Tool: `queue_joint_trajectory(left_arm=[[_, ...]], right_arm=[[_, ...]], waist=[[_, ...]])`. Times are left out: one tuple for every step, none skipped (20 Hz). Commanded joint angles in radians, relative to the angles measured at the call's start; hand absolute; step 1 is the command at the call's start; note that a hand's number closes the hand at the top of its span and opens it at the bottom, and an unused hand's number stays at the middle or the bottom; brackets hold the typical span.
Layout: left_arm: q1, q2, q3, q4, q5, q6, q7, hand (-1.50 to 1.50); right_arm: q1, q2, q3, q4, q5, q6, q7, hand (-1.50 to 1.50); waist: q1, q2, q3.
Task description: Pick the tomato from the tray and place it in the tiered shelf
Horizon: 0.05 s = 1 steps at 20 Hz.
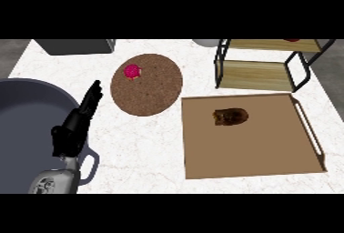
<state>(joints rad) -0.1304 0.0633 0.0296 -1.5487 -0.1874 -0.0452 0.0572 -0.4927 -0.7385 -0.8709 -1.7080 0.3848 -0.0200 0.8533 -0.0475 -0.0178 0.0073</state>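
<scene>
Left hand [75,120] fingers straight, holding nothing, beside grey pot [27,113] rim, right hand out of view, tomato [291,40] just showing on shelf [255,75] top tier, tray [255,150] carries brown lump [230,117], pink item [132,71] on round mat [151,91]

No text, label, brand, number or sign can be read anywhere in the head view.
</scene>
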Motion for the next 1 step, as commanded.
queue_joint_trajectory(left_arm=[[0.03, -0.022, 0.006, 0.074, 0.007, 0.011, -0.055, 0.0]], right_arm=[[0.168, 0.01, -0.18, -0.131, -0.169, 0.15, -0.014, -1.5]], waist=[[-0.012, 0.007, -0.007]])
